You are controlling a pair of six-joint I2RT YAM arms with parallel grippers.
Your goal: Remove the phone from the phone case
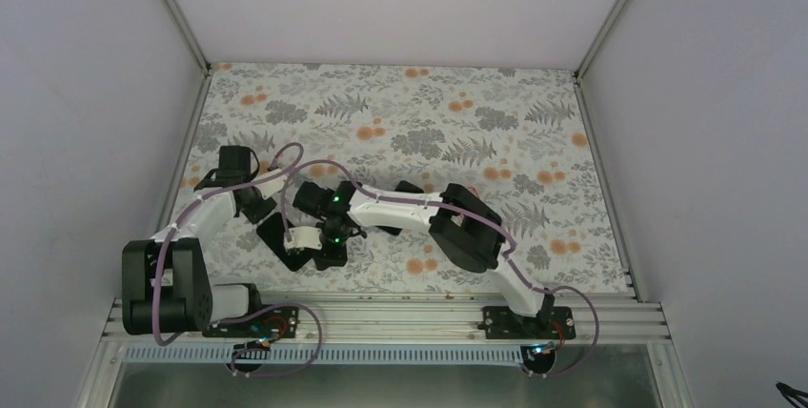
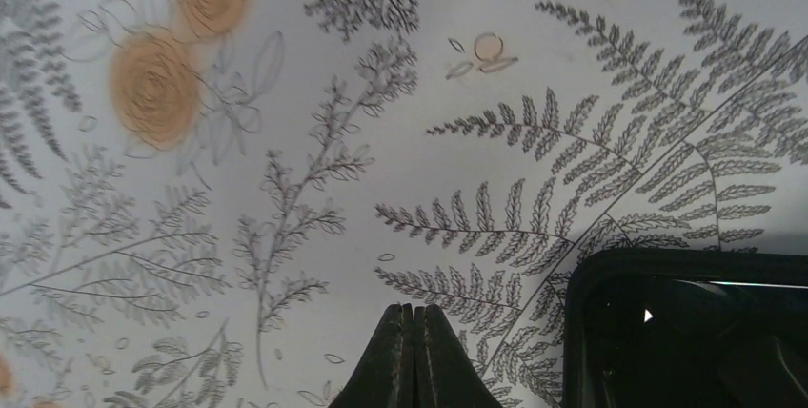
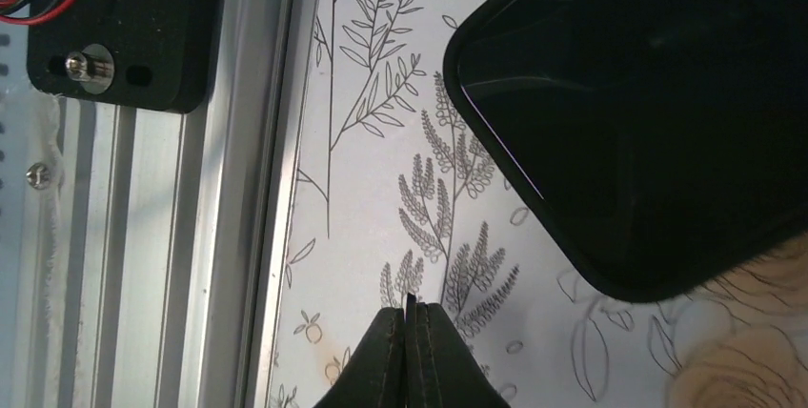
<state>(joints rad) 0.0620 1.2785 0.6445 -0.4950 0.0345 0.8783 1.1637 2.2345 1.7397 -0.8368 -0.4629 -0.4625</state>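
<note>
Looking down from above, two black-and-white robot arms reach over a table covered by a cloth (image 1: 429,112) printed with grey ferns and orange flowers. The left arm (image 1: 214,208) bends in from the left and the right arm (image 1: 400,206) stretches across from the right. Their wrists meet low over the cloth, left of centre and near the front edge. From this height the dark shapes beneath them cannot be told apart.

The left wrist camera shows the left gripper (image 2: 414,351) with its two dark fingers pressed together, holding nothing, hovering over bare fern print. Just to its right, at the lower corner of the view, lies the rounded corner of the black phone case (image 2: 667,265), its raised rim framing a dark, shiny surface. The gripper and case are apart.

The right wrist camera shows the right gripper (image 3: 408,351) also pinched fully closed and empty above the cloth. Up and to the right lies the same phone (image 3: 648,112) case, flat on the cloth with its dark inside up and a thicker dark rim around its rounded corner. The fingers are not touching it. Along the left side of this view runs the aluminium rail (image 3: 191,189) at the table's edge, carrying a black mounting block (image 3: 124,27) with red wires.
</note>
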